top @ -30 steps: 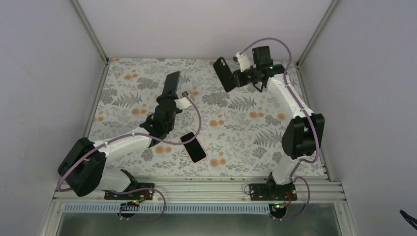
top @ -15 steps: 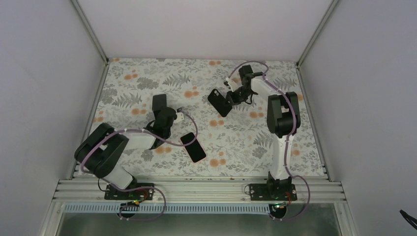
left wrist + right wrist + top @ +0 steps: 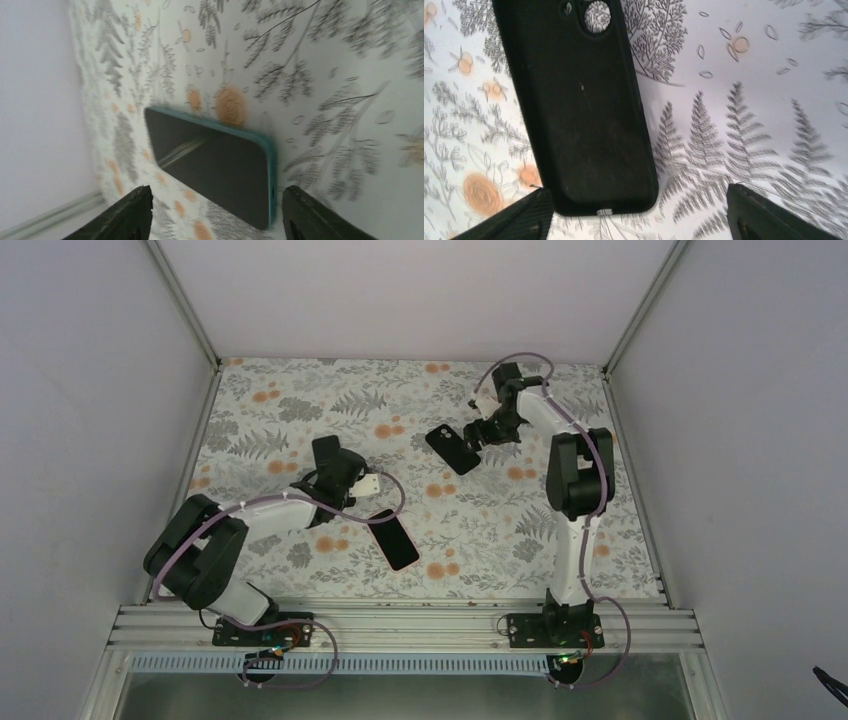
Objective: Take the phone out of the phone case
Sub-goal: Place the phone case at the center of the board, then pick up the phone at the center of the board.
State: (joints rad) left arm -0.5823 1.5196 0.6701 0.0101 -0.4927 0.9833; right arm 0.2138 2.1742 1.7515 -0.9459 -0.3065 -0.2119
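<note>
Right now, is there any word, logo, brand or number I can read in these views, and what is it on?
None can be read in any view.
phone: dark blank screen and teal edge, no brand or marking shows.
phone case: plain black back, no logo or lettering.
tablecloth: only a fern and flower print, no text.

The left gripper (image 3: pixel 323 448) hung low, its fingers (image 3: pixel 131 214) spread wide and empty; the right gripper (image 3: pixel 472 436) angled down likewise, fingers (image 3: pixel 530 220) apart, gripping nothing.
</note>
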